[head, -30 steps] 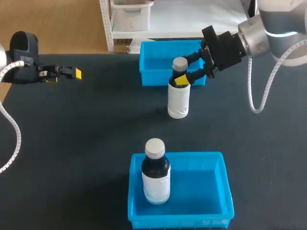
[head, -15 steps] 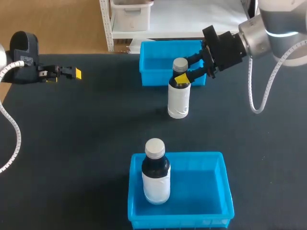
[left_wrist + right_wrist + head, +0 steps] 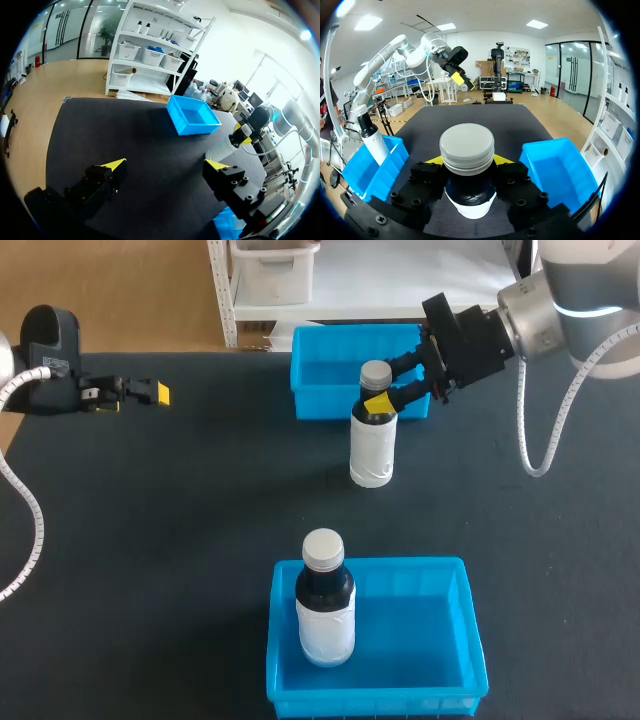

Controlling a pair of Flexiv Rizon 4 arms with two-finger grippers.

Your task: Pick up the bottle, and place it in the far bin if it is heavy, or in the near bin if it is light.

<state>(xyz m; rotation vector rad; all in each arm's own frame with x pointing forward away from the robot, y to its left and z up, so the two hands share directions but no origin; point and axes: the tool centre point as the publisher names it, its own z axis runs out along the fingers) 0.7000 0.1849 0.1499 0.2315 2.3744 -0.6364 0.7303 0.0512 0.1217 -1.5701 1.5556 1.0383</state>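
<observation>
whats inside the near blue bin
One grey-capped plastic bottle with a white label stands upright in the near blue plastic bin. The bin floor under it is covered.

Dark matte table (image 3: 150,540) spans whole wkspace.

Head view from above and 2 wrist views share the far bin (image 3: 320,375)

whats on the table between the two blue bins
In the head view a bottle stands just before the far bin, the right gripper shut on its neck; from there to the near bin the table is bare.
</observation>
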